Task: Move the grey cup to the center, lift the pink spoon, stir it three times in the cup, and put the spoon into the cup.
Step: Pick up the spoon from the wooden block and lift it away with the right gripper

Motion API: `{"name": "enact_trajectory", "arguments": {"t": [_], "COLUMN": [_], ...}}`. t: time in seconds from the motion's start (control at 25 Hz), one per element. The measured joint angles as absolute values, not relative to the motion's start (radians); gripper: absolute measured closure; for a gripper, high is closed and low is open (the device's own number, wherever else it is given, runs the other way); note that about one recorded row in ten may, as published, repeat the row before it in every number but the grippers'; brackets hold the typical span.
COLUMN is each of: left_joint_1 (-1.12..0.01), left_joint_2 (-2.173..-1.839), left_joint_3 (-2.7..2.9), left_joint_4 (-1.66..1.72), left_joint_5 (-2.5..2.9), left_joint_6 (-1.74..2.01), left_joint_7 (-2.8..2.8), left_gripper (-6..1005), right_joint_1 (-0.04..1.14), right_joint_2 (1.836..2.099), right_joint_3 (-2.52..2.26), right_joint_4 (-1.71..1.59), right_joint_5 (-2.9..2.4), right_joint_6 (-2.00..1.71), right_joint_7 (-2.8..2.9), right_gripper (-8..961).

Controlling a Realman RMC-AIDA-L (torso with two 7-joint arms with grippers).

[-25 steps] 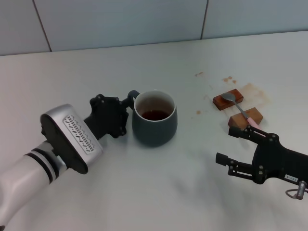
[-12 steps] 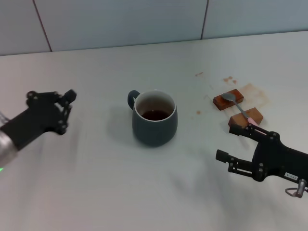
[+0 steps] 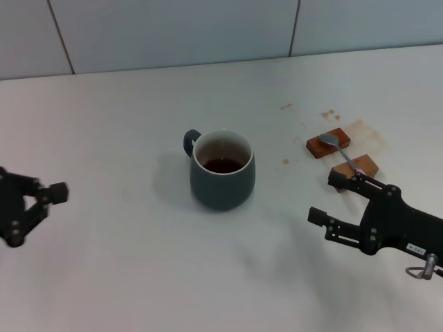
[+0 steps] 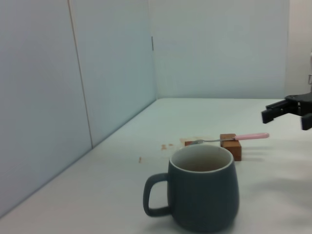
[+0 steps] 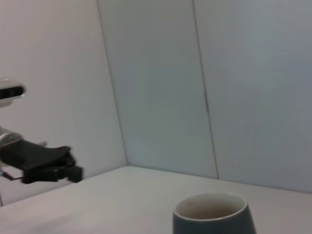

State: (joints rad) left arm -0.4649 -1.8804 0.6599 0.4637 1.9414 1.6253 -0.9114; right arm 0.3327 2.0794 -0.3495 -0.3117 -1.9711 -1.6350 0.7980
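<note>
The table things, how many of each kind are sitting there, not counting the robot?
Cups: 1, the grey cup
Spoons: 1, the pink spoon, lying across the blocks
Wooden blocks: 2
Total: 4

White surface, with a pale panelled wall behind it. Two brown wooden blocks on the right side: far block, near block, set just apart. Brown stains and small spots around the blocks.
</note>
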Motion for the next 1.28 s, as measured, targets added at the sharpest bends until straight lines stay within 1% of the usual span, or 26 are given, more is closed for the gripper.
{"name": "enact_trajectory", "arguments": {"t": [0.08,0.16,0.36,0.4,0.44,0.52,0.64,0.72,0.8,0.84,0.92,0.96,1.28], "left_joint_1": [-0.465,-0.451,-0.445,-0.438,-0.437,-0.435,-0.429,-0.428,-0.426,-0.425,-0.425,-0.428,-0.435], "left_joint_2": [-1.880,-1.837,-1.835,-1.845,-1.849,-1.855,-1.887,-1.892,-1.932,-1.941,-1.944,-1.959,-1.961], "left_joint_3": [0.660,0.643,0.607,0.588,0.580,0.564,0.461,0.449,0.384,0.376,0.373,0.387,0.446], "left_joint_4": [0.464,0.465,0.466,0.466,0.466,0.466,0.467,0.467,0.466,0.466,0.466,0.462,0.462], "left_joint_5": [1.941,1.949,1.950,1.948,1.947,1.945,1.942,1.941,1.941,1.941,1.941,1.953,1.971], "left_joint_6": [1.625,1.667,1.668,1.650,1.646,1.641,1.636,1.636,1.635,1.633,1.631,1.611,1.610], "left_joint_7": [-0.911,-0.983,-1.017,-1.046,-1.047,-1.048,-1.016,-1.005,-0.919,-0.897,-0.888,-0.851,-0.861], "left_gripper": [1000,1000,998,997,996,953,888,845,802,763,685,646,312], "right_joint_1": [0.331,0.329,0.326,0.326,0.326,0.325,0.324,0.323,0.321,0.321,0.320,0.320,0.296], "right_joint_2": [2.079,2.079,2.080,2.079,2.079,2.079,2.079,2.079,2.079,2.079,2.080,2.080,2.076], "right_joint_3": [-0.349,-0.345,-0.338,-0.338,-0.338,-0.337,-0.336,-0.333,-0.327,-0.327,-0.327,-0.326,-0.198], "right_joint_4": [-0.311,-0.311,-0.297,-0.291,-0.291,-0.291,-0.286,-0.285,-0.284,-0.284,-0.282,-0.278,-0.149], "right_joint_5": [-1.966,-1.962,-1.962,-1.961,-1.961,-1.958,-1.949,-1.949,-1.948,-1.948,-1.948,-1.948,-1.948], "right_joint_6": [-1.636,-1.638,-1.647,-1.647,-1.647,-1.648,-1.649,-1.649,-1.650,-1.650,-1.650,-1.651,-1.734], "right_joint_7": [0.798,0.800,0.803,0.804,0.804,0.804,0.804,0.804,0.804,0.804,0.804,0.804,0.890], "right_gripper": [144,144,144,144,144,144,144,144,144,144,144,144,144]}}
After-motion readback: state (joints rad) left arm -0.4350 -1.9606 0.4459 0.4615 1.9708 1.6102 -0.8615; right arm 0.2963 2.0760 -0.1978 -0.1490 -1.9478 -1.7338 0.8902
